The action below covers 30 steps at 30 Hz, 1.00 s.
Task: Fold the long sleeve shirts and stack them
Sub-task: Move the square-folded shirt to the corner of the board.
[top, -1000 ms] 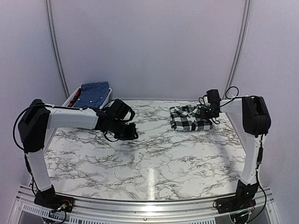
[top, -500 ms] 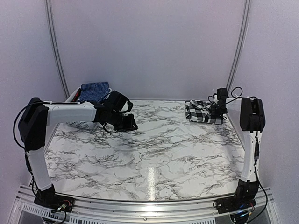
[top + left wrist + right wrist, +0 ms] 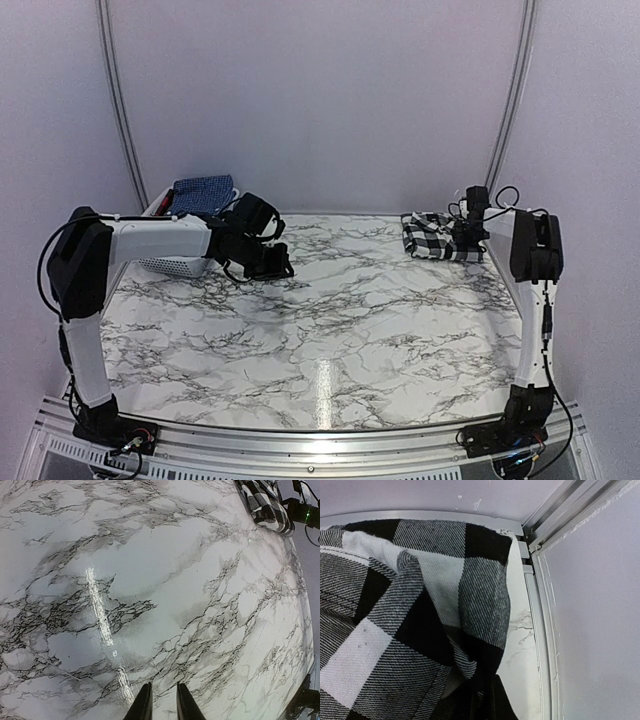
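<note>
The black-and-white checked long sleeve shirt [image 3: 432,236] lies bunched in the table's far right corner. My right gripper [image 3: 466,240] is at its right edge and shut on a fold of it. In the right wrist view the checked cloth [image 3: 410,605] fills the left and middle of the frame and runs down into the right gripper [image 3: 489,692]. A blue printed shirt [image 3: 201,192] rests on the white basket [image 3: 170,266] at the far left. My left gripper [image 3: 276,266] hovers just right of the basket. In the left wrist view its jaws [image 3: 162,687] stand narrowly apart with nothing between them over bare marble.
The marble table [image 3: 330,330] is bordered by a metal rail and grey wall [image 3: 590,605] right beside the checked shirt. The left wrist view catches the checked shirt [image 3: 265,502] far off at its top right.
My right gripper has carried the checked shirt back and to the right into the far corner. The left arm has drawn back toward the basket.
</note>
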Available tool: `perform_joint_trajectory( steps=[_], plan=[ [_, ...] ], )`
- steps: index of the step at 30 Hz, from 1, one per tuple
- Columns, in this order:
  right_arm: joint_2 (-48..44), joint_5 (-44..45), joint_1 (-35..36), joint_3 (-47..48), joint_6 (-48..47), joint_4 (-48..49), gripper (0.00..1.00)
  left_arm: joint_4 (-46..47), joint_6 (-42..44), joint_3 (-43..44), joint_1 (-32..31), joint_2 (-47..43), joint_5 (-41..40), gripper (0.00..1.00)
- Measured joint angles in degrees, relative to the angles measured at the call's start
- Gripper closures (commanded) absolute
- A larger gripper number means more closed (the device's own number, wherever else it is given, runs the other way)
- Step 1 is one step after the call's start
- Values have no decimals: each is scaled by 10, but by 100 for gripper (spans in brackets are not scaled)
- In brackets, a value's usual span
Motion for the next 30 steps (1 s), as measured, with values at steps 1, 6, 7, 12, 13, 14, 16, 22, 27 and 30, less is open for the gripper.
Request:
perform_joint_trajectory(
  steps=[1, 6, 7, 12, 13, 14, 16, 22, 27, 30],
  plan=[
    [0, 3, 0, 0, 0, 0, 90, 0, 0, 1, 0, 1, 0, 83],
    [0, 18, 0, 0, 2, 0, 72, -4, 1, 4, 1, 2, 0, 83],
    [0, 22, 0, 0, 1, 0, 67, -5, 2, 5, 2, 2, 0, 82],
    [0, 44, 0, -1, 4, 5, 34, -7, 3, 13, 2, 8, 0, 82],
    [-1, 52, 0, -2, 4, 7, 27, -7, 4, 14, 2, 8, 0, 82],
    [-3, 59, 0, -4, 4, 9, 20, -7, 4, 15, 2, 9, 0, 82],
    [-12, 73, 1, -19, 6, 21, 9, -8, 6, 19, 2, 9, 0, 82],
    [-73, 116, 13, -101, 12, 63, 2, -9, 9, 30, 2, 10, 0, 82],
    [-146, 143, 53, -185, 18, 119, 1, -9, 11, 31, 4, 10, -3, 81],
    [-196, 147, 91, -243, 31, 156, 1, -9, 11, 31, 7, 10, -7, 77]
  ],
)
